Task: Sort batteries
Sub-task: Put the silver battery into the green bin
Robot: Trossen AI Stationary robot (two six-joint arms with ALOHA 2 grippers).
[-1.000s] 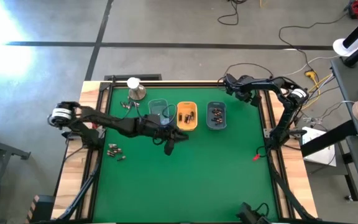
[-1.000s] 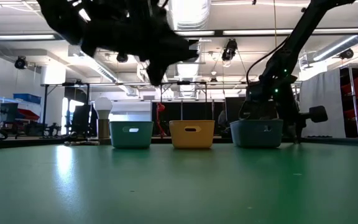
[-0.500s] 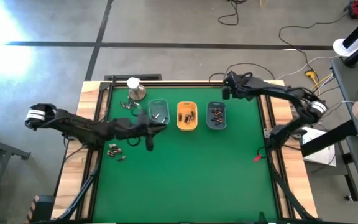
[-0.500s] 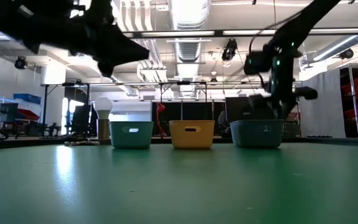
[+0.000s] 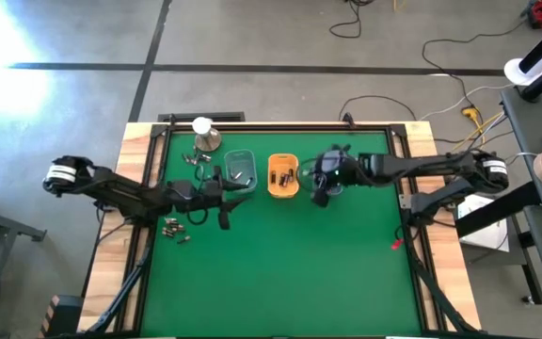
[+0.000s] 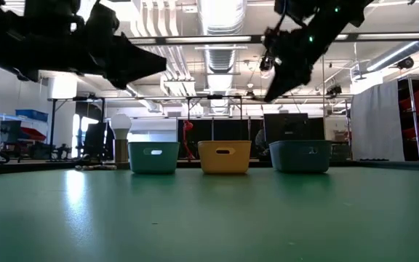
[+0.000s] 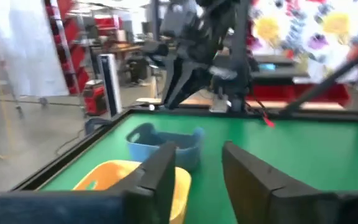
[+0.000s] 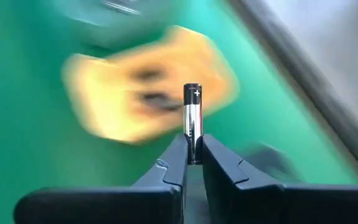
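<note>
Three small trays stand in a row at the table's far middle: teal (image 5: 240,168), yellow (image 5: 283,176) and blue (image 7: 166,142). Loose batteries (image 5: 175,229) lie on the green mat near the left edge, and more batteries (image 5: 196,160) lie by the teal tray. My right gripper (image 8: 192,155) hovers over the blue tray, beside the yellow one (image 8: 148,93), shut on a black-and-silver battery (image 8: 192,115). My left gripper (image 7: 197,180) stands open and empty just left of the teal tray, pointing level toward the trays. My right gripper pinches the battery's lower end (image 8: 192,146) between its two fingertips. The battery lies along the fingers and sticks out past their tips, plus end (image 8: 193,91) outward. The gripper slants downward from the table's right, and the battery is clear of the trays and the mat.
A round metal dome with a white ball (image 5: 205,137) stands at the far left corner. Batteries lie inside the yellow tray. Black rails frame the mat, with wooden borders outside. The near half of the green mat (image 5: 290,273) holds nothing.
My right gripper has swung from the table's far right corner toward the near and left, rolling as it went, and now hangs over the blue tray. My left gripper has drawn back from in front of the trays toward the table's left edge.
</note>
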